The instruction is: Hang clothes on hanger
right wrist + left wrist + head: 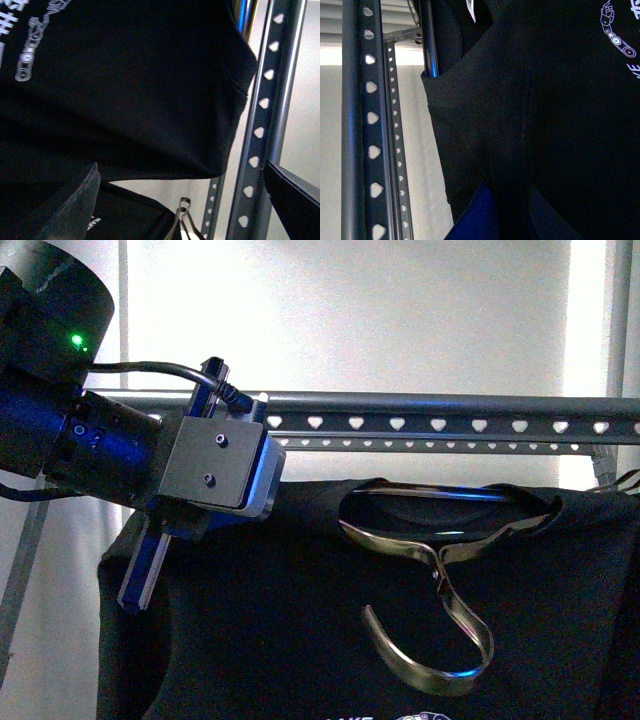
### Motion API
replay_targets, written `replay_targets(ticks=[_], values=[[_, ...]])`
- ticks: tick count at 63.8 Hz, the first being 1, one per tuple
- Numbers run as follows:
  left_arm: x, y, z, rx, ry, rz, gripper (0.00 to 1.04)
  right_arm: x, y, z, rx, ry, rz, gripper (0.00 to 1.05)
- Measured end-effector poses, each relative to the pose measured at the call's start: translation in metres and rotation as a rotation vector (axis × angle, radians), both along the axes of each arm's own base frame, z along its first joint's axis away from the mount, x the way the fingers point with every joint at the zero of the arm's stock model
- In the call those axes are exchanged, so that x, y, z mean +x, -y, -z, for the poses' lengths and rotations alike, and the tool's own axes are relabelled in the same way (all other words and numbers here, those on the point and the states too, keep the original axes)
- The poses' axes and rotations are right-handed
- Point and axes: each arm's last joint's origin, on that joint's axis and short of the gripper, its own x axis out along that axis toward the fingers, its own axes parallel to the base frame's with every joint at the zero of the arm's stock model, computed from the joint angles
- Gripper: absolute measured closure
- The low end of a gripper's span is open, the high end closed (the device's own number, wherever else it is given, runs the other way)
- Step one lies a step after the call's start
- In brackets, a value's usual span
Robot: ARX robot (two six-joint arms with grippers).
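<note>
Left gripper [505,220]: clenched on the shoulder fabric of the black T-shirt [300,640], just below the heart-holed rail [440,425]. Right gripper [182,202]: closure cannot be determined.

T-shirt: held up just beneath the rail, not yet hung. Its brass hook hanger [440,570] droops against the chest, well clear of the rail.

Remaining, by judgement: raise the hook and seat it over the rail.

Clearance: the rail top shows open mid-span. Another hanger [625,480] crowds the rail's right end.
</note>
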Motion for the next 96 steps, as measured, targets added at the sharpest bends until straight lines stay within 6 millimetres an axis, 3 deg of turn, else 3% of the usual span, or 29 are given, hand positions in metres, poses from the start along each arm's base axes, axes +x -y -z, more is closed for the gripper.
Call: replay_targets(ticks=[21, 44, 67, 77, 86, 96], values=[[0.000, 0.000, 0.000, 0.000, 0.000, 0.000, 1.00, 0.037, -0.046, -0.009, 0.082, 0.075, -0.015, 0.07], [0.000, 0.000, 0.000, 0.000, 0.000, 0.000, 1.00, 0.065, -0.067, -0.017, 0.156, 0.059, 0.028, 0.07], [0.000, 0.000, 0.000, 0.000, -0.001, -0.004, 1.00, 0.089, -0.076, -0.012, 0.221, 0.003, 0.088, 0.65], [-0.001, 0.000, -0.002, -0.006, 0.007, 0.003, 0.77, 0.091, -0.075, -0.012, 0.258, -0.001, 0.096, 0.87], [-0.002, 0.000, -0.004, -0.010, 0.009, 0.007, 0.57, 0.092, -0.070, -0.013, 0.316, -0.031, 0.113, 1.01], [-0.002, 0.000, -0.004, -0.010, 0.010, 0.007, 0.32, 0.090, -0.060, -0.010, 0.341, -0.085, 0.137, 1.01]])
